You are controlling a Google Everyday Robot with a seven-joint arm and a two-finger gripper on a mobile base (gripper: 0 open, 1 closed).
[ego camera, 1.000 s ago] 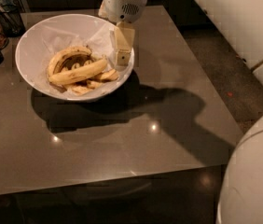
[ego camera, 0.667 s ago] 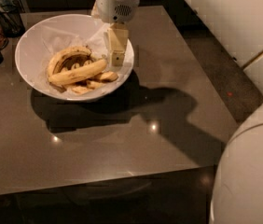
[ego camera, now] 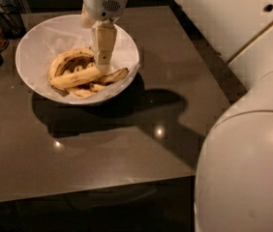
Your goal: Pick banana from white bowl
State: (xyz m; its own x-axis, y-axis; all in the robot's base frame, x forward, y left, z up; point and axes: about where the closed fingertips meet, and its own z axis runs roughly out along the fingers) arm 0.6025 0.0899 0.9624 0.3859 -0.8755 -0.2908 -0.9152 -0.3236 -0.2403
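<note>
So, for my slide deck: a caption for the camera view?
Gripper hangs in the white bowl, over one end of the banana.

banana (ego camera: 76,77) in white bowl (ego camera: 27,57) | white bowl on table (ego camera: 127,149), rear-left | tool (ego camera: 102,63) above banana

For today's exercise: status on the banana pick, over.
End effector inside wide white paper-lined bowl, by long straight yellow banana, right end. Banana lying in bowl. Curved brown-streaked banana close behind.
</note>
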